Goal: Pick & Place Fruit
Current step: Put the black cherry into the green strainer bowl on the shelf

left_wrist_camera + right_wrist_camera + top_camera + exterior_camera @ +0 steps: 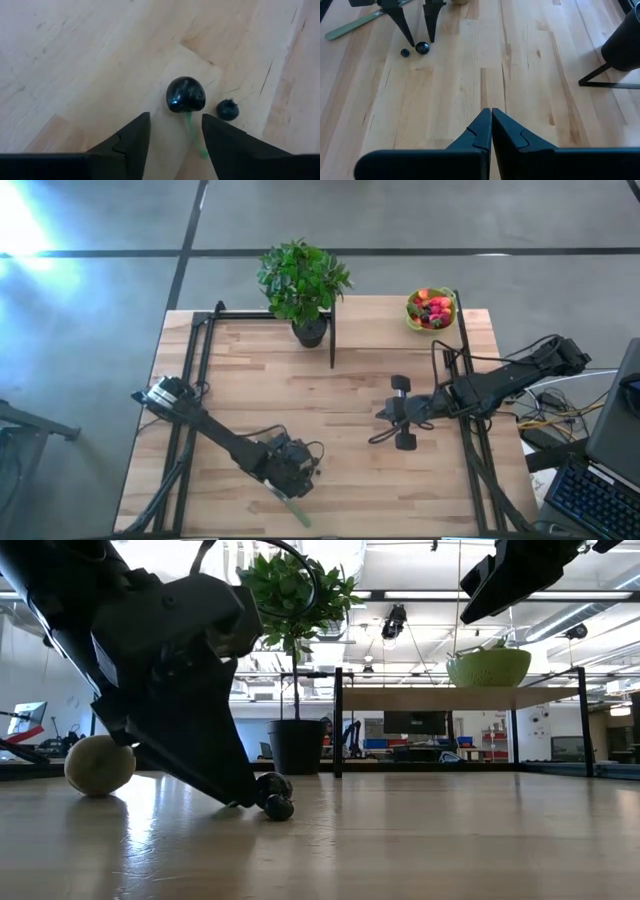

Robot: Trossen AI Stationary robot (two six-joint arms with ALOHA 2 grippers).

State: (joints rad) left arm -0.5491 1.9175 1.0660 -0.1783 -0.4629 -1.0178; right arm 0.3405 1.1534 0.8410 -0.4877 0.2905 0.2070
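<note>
Although several pieces of fruit are already heaped in the lime-green bowl point(431, 310), seen in the high view at about one o'clock on the table point(330, 430), the task is judged only partly done. In that view the left gripper point(296, 478) is lowered near the front edge at about seven o'clock, beside the green-handled knife point(290, 508), while the right gripper point(392, 415) waits near the middle, at about three o'clock.

In the low view, a dark berry point(276, 806) is seen on the wood at the tip of the left arm, and a dull-green kiwi-like ball point(100, 765) rests farther off at nine o'clock, so at least these are left to move.

In the left wrist view, the fingers point(131, 137) are held apart, nothing is clamped, and a dark cherry with a green stem point(185, 94) lies just ahead of the gap; a smaller blueberry point(227, 109) sits beside it at three o'clock.

In the right wrist view, that arm's own fingers point(481, 131) are pressed together on nothing, and the left gripper's open tips are shown straddling the cherry at eleven o'clock.
</note>
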